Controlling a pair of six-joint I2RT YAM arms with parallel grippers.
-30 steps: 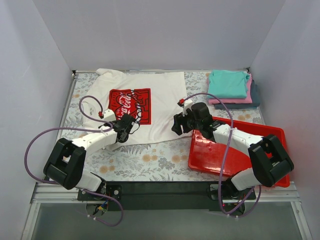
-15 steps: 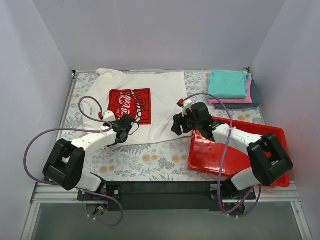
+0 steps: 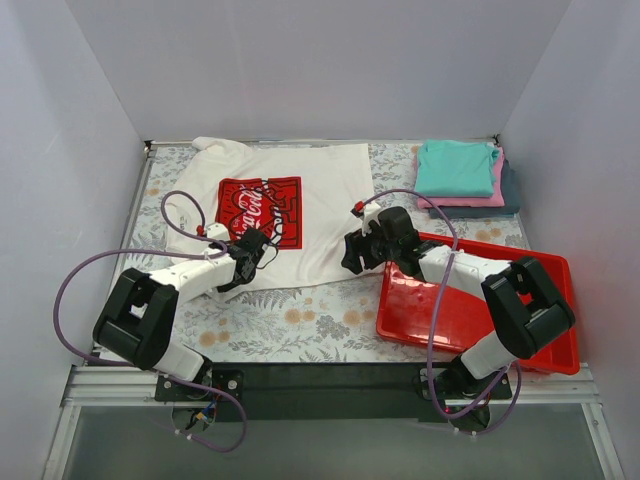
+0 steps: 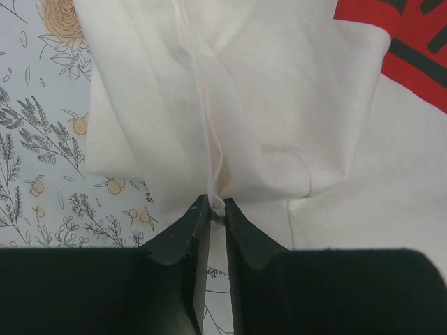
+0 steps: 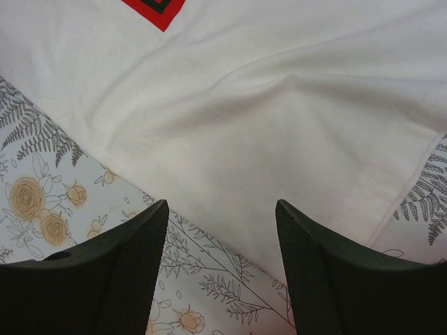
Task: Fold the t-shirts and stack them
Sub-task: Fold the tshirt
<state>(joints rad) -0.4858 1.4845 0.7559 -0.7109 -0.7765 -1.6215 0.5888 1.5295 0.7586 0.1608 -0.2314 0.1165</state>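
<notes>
Your left gripper point(image 3: 249, 252) has clenched since a second ago, when its jaws stood apart over the near hem of the white t-shirt point(image 3: 320, 195). Your right arm has dipped a little.

From above, the white t-shirt lies spread flat over the far left half of the counter, its red logo point(image 3: 260, 210) facing up. Your left gripper sits at the shirt's near hem, below the logo. Your right gripper point(image 3: 349, 255) is at the hem's right end, near the shirt's near right corner. In the far right corner a folded teal t-shirt point(image 3: 455, 165) tops a stack, with a pink t-shirt point(image 3: 470, 201) under it and a dark blue-grey t-shirt point(image 3: 512, 195) at the bottom. A red tray point(image 3: 405, 310) lies at an angle in the near right corner, with your right arm reaching across it.

On your left wrist camera, the left gripper point(image 4: 216, 209) is pinching a thin raised fold of the white t-shirt point(image 4: 279, 105), its jaws almost together. The logo point(image 4: 412, 42) shows at upper right and the flowered counter point(image 4: 42, 139) at left.

On your right wrist camera, the right gripper point(image 5: 221, 209) is released, its jaws wide apart and holding nothing. The hem of the white t-shirt point(image 5: 279, 105) runs slantwise between them, over the counter point(image 5: 70, 188). A corner of the logo point(image 5: 157, 8) shows at the top edge.
</notes>
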